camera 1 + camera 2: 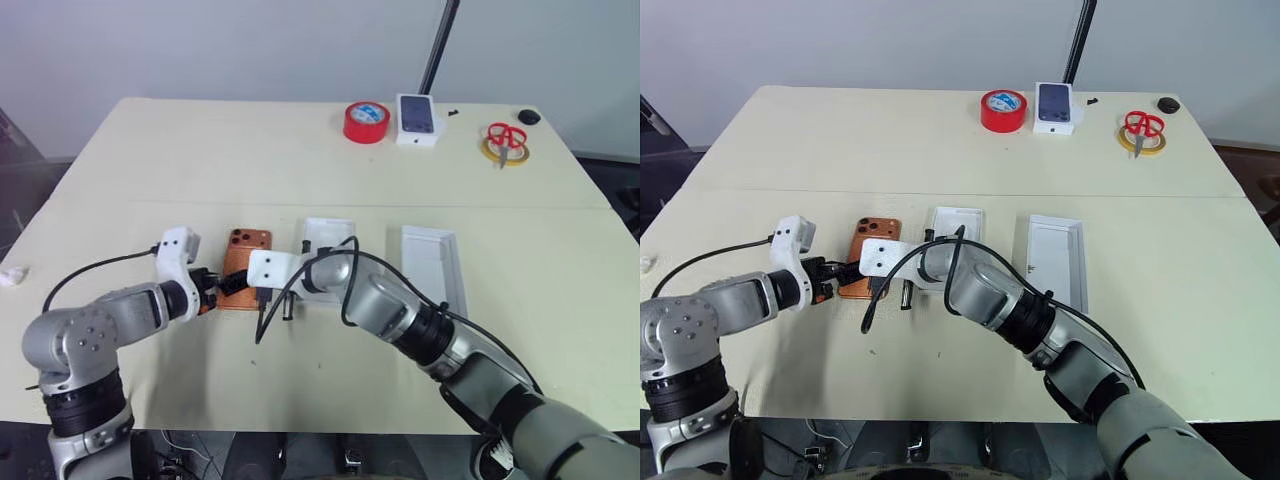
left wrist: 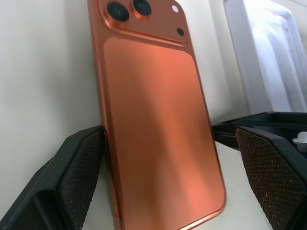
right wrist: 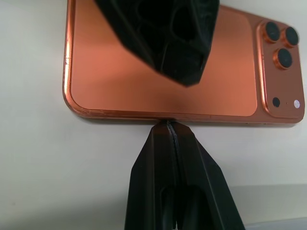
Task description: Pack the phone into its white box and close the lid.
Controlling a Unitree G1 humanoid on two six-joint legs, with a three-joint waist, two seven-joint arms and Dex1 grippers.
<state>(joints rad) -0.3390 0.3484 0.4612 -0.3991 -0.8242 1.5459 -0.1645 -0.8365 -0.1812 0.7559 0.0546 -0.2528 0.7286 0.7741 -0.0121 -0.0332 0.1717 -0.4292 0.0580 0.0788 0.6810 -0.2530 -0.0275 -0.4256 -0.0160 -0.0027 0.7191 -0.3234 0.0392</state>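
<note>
The copper-orange phone (image 1: pixel 246 262) lies back up on the table, its camera cluster (image 2: pixel 144 14) at the far end. My left gripper (image 2: pixel 170 136) is open at the phone's near end, one finger (image 2: pixel 79 175) beside each long edge, one of them reaching over the phone's back. My right gripper (image 3: pixel 168 128) is shut, its tip against the phone's right long edge. Just right of the phone lies the white box (image 1: pixel 330 236), open side up and partly hidden by my right arm. Further right the lid (image 1: pixel 433 262) lies with its white inside up.
At the table's far edge stand a red tape roll (image 1: pixel 367 122), a white box with a dark phone picture (image 1: pixel 418 119), red scissors (image 1: pixel 506 135) on a yellow tape ring and a small black object (image 1: pixel 529 116). A white scrap (image 1: pixel 12 275) lies at the left edge.
</note>
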